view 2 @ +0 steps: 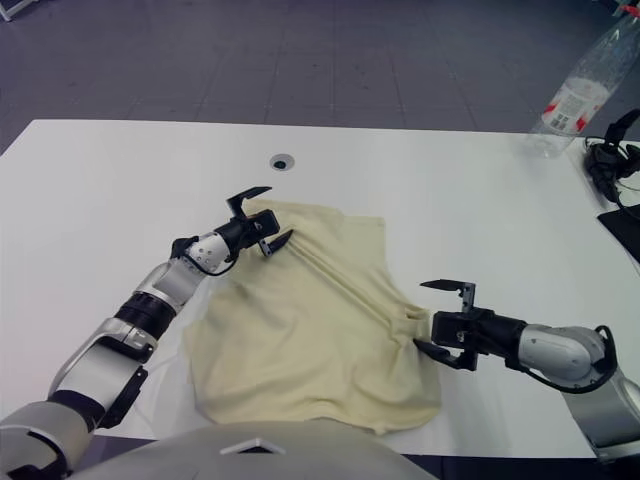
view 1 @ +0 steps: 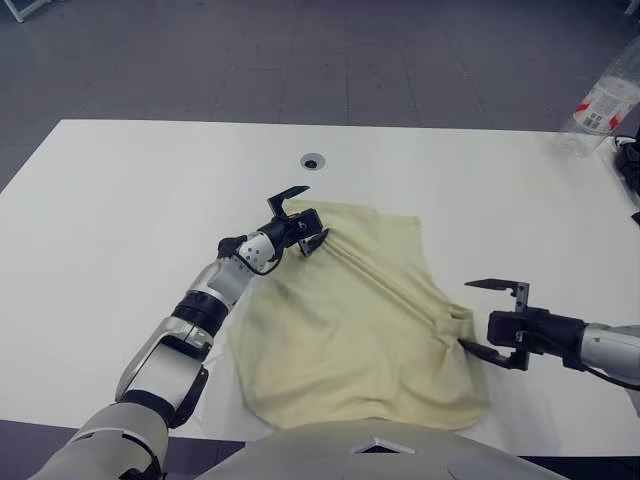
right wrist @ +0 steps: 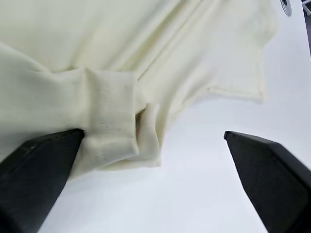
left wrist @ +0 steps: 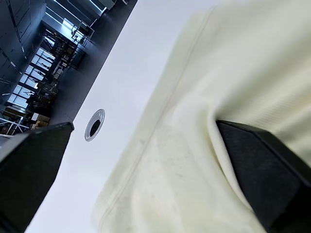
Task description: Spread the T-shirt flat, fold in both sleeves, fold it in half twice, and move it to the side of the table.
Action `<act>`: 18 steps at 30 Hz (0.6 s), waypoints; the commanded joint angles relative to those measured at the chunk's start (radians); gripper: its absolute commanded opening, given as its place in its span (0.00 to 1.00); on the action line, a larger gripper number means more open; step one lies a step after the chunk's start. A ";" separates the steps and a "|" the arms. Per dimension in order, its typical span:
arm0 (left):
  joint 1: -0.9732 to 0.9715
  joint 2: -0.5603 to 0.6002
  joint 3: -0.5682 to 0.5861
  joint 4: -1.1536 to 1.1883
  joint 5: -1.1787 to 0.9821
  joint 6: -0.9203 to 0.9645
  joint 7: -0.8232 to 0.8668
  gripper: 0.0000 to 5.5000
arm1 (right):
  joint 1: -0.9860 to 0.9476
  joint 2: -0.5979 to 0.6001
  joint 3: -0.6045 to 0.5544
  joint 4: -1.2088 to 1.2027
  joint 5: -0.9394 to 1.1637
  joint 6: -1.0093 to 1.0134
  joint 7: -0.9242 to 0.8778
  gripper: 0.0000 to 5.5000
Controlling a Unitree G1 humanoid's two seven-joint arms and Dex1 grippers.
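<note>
Near the front edge of the white table (view 1: 120, 220), about midway along it, the cream-coloured cloth T-shirt (view 1: 350, 330) lies rumpled, its lower part reaching that edge. A raised crease runs slantwise across it, from its far left corner to a bunched hemmed fold (right wrist: 114, 114), probably a sleeve, on its right side. The left tool (view 1: 303, 218) sits at that far left corner, released, its fingers spread wide with one above the cloth and one down against it. The right tool (view 1: 465, 315) is at the bunched fold, likewise released, its lower finger touching the gathers. A clear plastic bottle (view 1: 605, 100) is at the far right corner, well apart from the work, and a small round grommet hole (view 1: 313, 160) sits toward the far edge.

The step in hand looks like the spreading, which is barely begun. To do it well, each tool should take one layer only, right at a seam or hem. The left should draw toward the far left corner and the right toward the right edge, both low over the table so the crease flattens rather than lifts. The bunched fold needs teasing outward before any folding. Pulling too hard risks dragging the T-shirt over the front edge.
</note>
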State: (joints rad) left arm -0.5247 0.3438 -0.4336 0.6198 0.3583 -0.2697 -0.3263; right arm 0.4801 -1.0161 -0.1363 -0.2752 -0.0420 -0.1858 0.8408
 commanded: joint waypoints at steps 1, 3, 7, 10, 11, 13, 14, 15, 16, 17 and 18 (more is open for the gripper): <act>0.039 0.043 -0.006 0.055 0.048 0.037 -0.013 0.98 | 0.081 -0.002 -0.027 0.041 0.025 0.028 0.049 0.98; 0.040 0.044 -0.004 0.057 0.049 0.036 -0.010 0.98 | 0.089 0.000 -0.031 0.034 0.050 0.025 0.060 0.98; 0.037 0.042 -0.005 0.059 0.051 0.034 -0.008 0.98 | 0.123 0.009 -0.055 0.014 0.127 0.037 0.099 0.98; 0.035 0.041 -0.005 0.059 0.052 0.033 -0.008 0.98 | 0.147 0.015 -0.065 0.007 0.160 0.045 0.120 0.98; 0.035 0.041 -0.004 0.059 0.053 0.032 -0.008 0.98 | 0.151 0.015 -0.063 0.010 0.155 0.046 0.121 0.98; 0.034 0.041 -0.003 0.060 0.054 0.031 -0.008 0.98 | 0.150 0.015 -0.062 0.015 0.149 0.046 0.122 0.98; 0.034 0.041 -0.004 0.060 0.054 0.031 -0.008 0.98 | 0.146 0.016 -0.062 0.018 0.150 0.049 0.123 0.98; 0.035 0.041 -0.004 0.059 0.053 0.031 -0.008 0.98 | 0.142 0.015 -0.065 0.022 0.151 0.051 0.123 0.98; 0.035 0.041 -0.004 0.060 0.053 0.031 -0.008 0.98 | 0.138 0.015 -0.068 0.028 0.152 0.052 0.123 0.98; 0.035 0.040 -0.005 0.059 0.054 0.030 -0.008 0.98 | 0.132 0.016 -0.076 0.038 0.158 0.055 0.123 0.98; 0.035 0.040 -0.005 0.059 0.054 0.030 -0.008 0.98 | 0.128 0.018 -0.086 0.046 0.170 0.061 0.125 0.98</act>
State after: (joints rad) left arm -0.5289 0.3670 -0.4210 0.6340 0.3713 -0.2763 -0.3090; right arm 0.6072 -1.0037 -0.2060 -0.2607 0.1312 -0.1537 0.9563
